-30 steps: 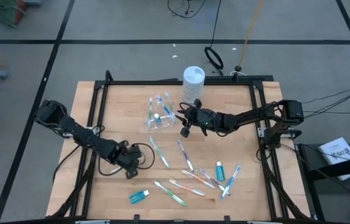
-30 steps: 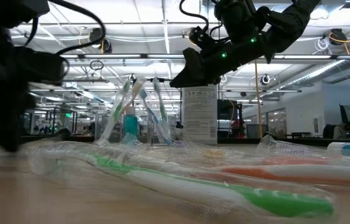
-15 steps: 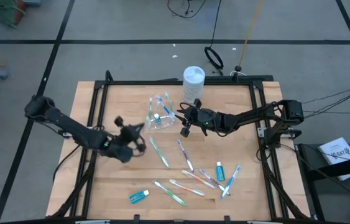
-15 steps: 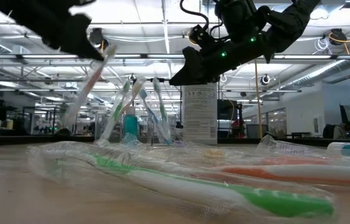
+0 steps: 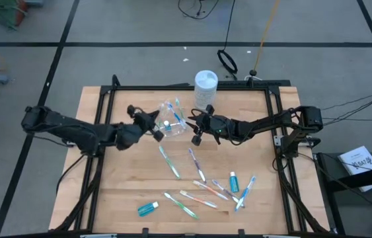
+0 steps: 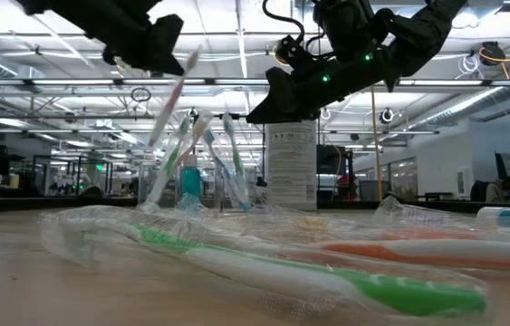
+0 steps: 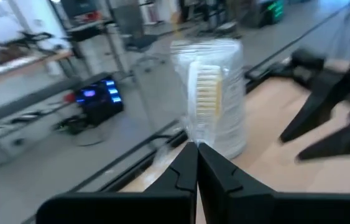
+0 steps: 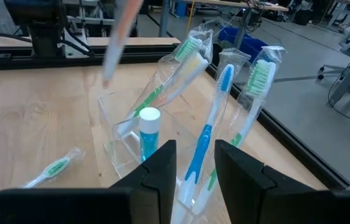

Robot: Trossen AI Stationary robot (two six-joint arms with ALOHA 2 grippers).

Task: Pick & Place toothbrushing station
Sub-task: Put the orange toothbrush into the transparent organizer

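Note:
The clear plastic cup (image 5: 170,124) stands on its base at the table's far middle. Several wrapped toothbrushes (image 8: 224,99) and a teal toothpaste tube (image 8: 149,130) stand in it. My left gripper (image 5: 155,132) hovers just left of the cup, shut on a wrapped pale-handled toothbrush (image 6: 168,109). My right gripper (image 8: 194,163) hangs open just right of the cup, above the table, touching nothing. My left gripper pinches the wrapped toothbrush just below its bristle head (image 7: 207,99) between its two shut fingers, coming nearly level from the table's left. The head sticks out past the fingertips. The handle (image 6: 162,122) hangs slanting below them, lifted clear of the table, beside the cup.
A tall white canister (image 5: 206,86) stands behind the cup at the far edge. Loose wrapped toothbrushes (image 5: 170,162) (image 5: 197,165) (image 5: 182,205) and teal tubes (image 5: 148,209) (image 5: 233,180) lie over the table's middle and near right. A black frame rail (image 5: 186,88) borders the board.
My left gripper has risen from the table's near left and swung toward the cup, tipping from pointing down to nearly level. The toothbrush it pinches has been lifted clear of the table and now hangs slanted beside the cup.

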